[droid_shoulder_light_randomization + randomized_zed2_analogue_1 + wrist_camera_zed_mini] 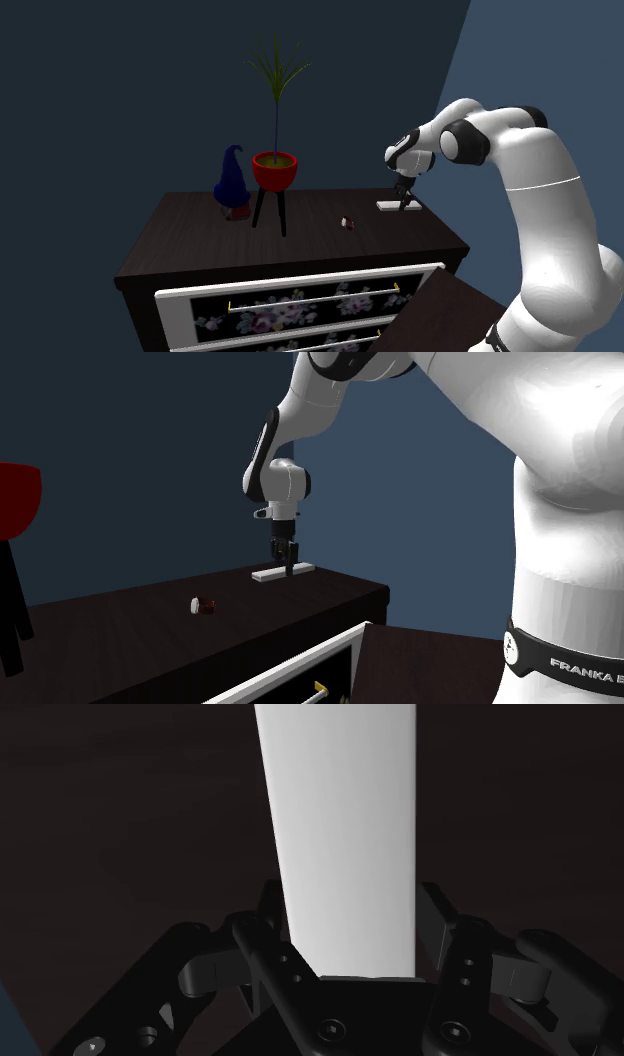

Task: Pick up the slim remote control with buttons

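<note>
White slim remote control (387, 207) lies flat on dark dresser top (200, 250), near back corner at shoulder view's right. Claw (402, 200) points straight down onto it, set narrow. Fingers (432, 919) flank remote's long sides, seemingly pressed against both. Small red-and-white object (347, 222) sits nearer middle of top. Red potted plant (274, 170) and blue-hatted gnome (232, 185) stand toward back edge. Top drawer (300, 305) shut.

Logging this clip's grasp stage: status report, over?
Status: tool shut on white remote. Remote flat on dark dresser top, not lifted. Off to one side, small red-and-white object, not in the path.
</note>
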Controlling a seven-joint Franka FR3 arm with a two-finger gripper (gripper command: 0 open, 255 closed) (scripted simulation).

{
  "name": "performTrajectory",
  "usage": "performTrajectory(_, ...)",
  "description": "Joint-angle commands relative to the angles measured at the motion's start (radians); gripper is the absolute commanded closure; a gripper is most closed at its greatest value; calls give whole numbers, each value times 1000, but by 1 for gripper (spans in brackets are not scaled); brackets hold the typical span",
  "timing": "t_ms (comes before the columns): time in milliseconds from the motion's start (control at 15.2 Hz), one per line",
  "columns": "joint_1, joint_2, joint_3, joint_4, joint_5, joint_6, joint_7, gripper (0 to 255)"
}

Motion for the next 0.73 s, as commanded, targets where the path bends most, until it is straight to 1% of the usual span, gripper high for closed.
performTrajectory(0,0,1,0,0,0,0,0,255)
performTrajectory(330,0,0,0,-2,0,2,-1,255)
performTrajectory(660,15,-44,-21,-1,-25,-41,14,255)
